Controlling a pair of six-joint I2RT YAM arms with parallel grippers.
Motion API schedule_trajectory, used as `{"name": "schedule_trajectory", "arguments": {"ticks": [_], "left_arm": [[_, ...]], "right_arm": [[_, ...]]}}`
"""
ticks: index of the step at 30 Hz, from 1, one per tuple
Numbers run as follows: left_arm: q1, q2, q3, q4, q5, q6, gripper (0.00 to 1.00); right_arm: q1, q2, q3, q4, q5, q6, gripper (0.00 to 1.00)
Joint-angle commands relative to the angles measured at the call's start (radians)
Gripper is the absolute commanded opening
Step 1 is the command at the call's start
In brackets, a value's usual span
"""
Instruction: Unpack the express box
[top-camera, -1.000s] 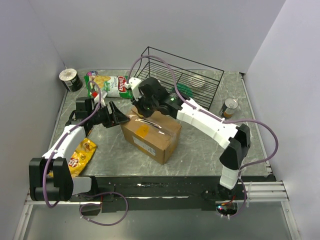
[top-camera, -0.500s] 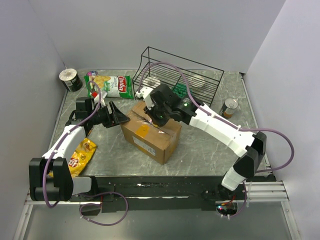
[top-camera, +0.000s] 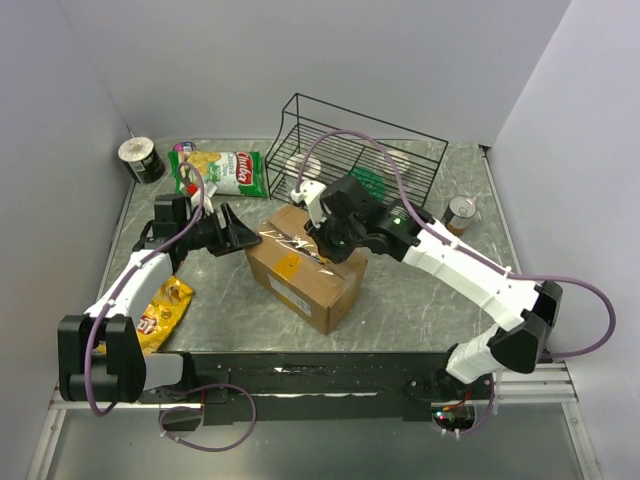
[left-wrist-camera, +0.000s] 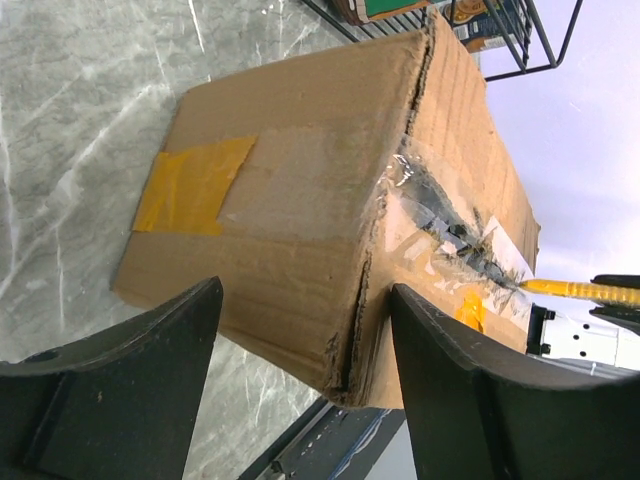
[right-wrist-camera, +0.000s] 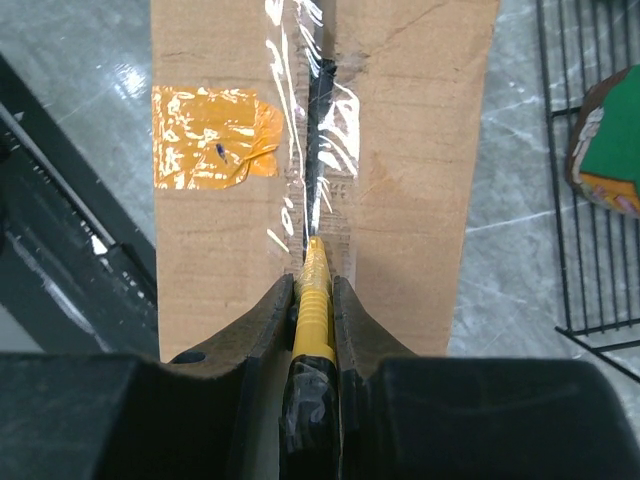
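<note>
- Top external view, near left: a yellow snack bag (top-camera: 160, 306) lies flat on the grey marbled table (top-camera: 420, 300), beside the left arm.
- Centre: the express box (top-camera: 305, 268) sits on the table, turned at an angle, with its flaps down. An orange tape patch (top-camera: 287, 263) is on its top, and clear tape (top-camera: 296, 241) runs along the centre seam.
- Left wrist view: the left gripper (left-wrist-camera: 305, 295) has its fingers (left-wrist-camera: 130, 370) spread wide, one on each side of the box's (left-wrist-camera: 290, 200) left end. Whether they touch the cardboard cannot be told.
- Top external view: the left gripper (top-camera: 238, 233) is at the box's left corner.
- Right wrist view: the right gripper (right-wrist-camera: 313, 285) pinches a slender yellow tool (right-wrist-camera: 312, 310) between its fingers (right-wrist-camera: 262, 320). The tool's tip rests on the taped seam (right-wrist-camera: 300, 130) of the box (right-wrist-camera: 400, 150), where a dark slit shows. The orange patch (right-wrist-camera: 210, 135) lies just beside the seam.
- Top external view: the right gripper (top-camera: 325, 238) is over the far part of the box top.
- Right: a small can (top-camera: 460, 215) stands upright, well apart from the box.
- Far left: a green chip bag (top-camera: 225, 171) lies flat, with a round roll (top-camera: 141, 158) in the corner.
- Far centre: a black wire basket (top-camera: 420, 150) holds a green packet (top-camera: 368, 181) and a pale round item (top-camera: 396, 161).
</note>
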Motion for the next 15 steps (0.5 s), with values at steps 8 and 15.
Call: {"name": "schedule_trajectory", "arguments": {"ticks": [8, 15], "left_arm": [[0.019, -0.059, 0.006, 0.182, 0.092, -0.073, 0.85], [-0.021, -0.056, 0.067, 0.084, 0.156, 0.092, 0.86]], "right_arm": [[-0.037, -0.118, -0.094, -0.175, -0.005, -0.034, 0.0], [-0.037, -0.058, -0.012, -0.083, 0.022, -0.125, 0.0]]}}
